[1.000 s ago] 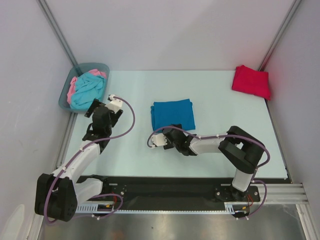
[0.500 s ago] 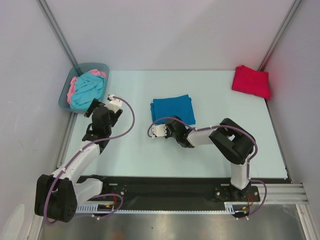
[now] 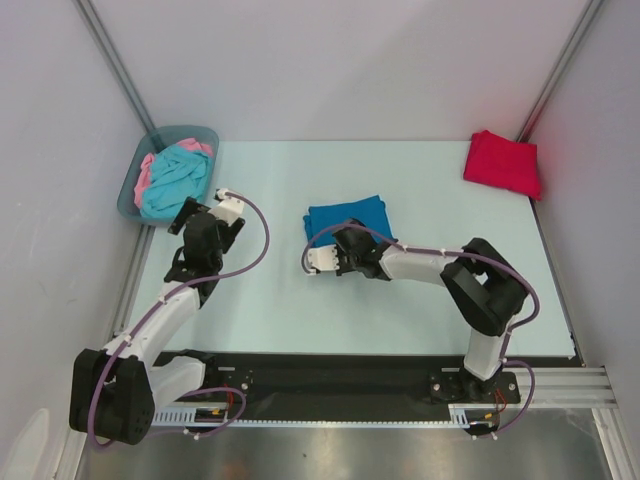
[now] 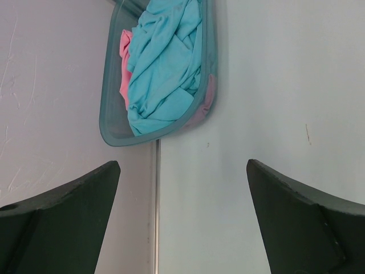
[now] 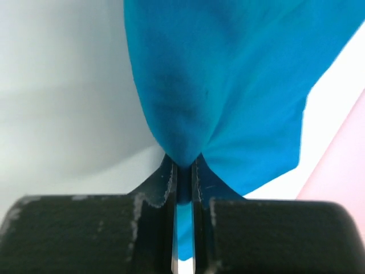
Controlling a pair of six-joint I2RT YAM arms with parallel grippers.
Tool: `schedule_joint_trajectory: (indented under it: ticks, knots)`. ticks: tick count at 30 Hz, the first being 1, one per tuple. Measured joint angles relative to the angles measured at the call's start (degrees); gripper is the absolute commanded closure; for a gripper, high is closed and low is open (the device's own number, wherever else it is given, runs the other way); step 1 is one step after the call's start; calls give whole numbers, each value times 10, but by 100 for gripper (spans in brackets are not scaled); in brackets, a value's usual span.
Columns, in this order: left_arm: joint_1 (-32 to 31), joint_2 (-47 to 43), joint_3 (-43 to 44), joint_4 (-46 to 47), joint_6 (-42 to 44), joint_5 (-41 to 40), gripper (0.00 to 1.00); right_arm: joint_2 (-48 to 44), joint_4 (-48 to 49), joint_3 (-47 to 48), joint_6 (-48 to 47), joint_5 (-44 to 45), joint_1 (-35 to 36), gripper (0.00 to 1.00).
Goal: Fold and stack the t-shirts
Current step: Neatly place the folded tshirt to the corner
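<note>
A folded deep blue t-shirt (image 3: 348, 221) lies mid-table. My right gripper (image 3: 349, 250) is at its near edge, shut on a pinch of the blue cloth (image 5: 183, 149), which bulges out between the two fingers (image 5: 166, 177). A folded bright red t-shirt (image 3: 502, 163) rests at the far right corner. Crumpled turquoise (image 3: 176, 178) and pink (image 3: 146, 171) t-shirts fill the grey-blue bin; in the left wrist view the turquoise t-shirt (image 4: 165, 68) lies on top of the pink t-shirt (image 4: 124, 63). My left gripper (image 3: 198, 226) hovers open just in front of the bin, nothing between its fingers (image 4: 80, 205).
The grey-blue plastic bin (image 3: 205, 133) stands at the far left corner, against the left wall. A metal rail (image 4: 156, 217) runs along the table's left edge. White walls enclose the table on three sides.
My right gripper has moved up to the blue t-shirt's near edge and closed on it; the shirt's near edge has shifted slightly. The left arm has not moved.
</note>
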Motion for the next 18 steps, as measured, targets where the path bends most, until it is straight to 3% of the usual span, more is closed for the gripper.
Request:
schedule_joint_trajectory:
  ticks: [7, 12, 18]
  knots:
    - [0, 0, 0, 0, 0, 0, 0, -61, -102, 65, -7, -1, -4, 100]
    - [0, 0, 0, 0, 0, 0, 0, -76, -52, 71, -38, 42, -17, 100]
    - [0, 0, 0, 0, 0, 0, 0, -69, 28, 74, -84, 70, -82, 100]
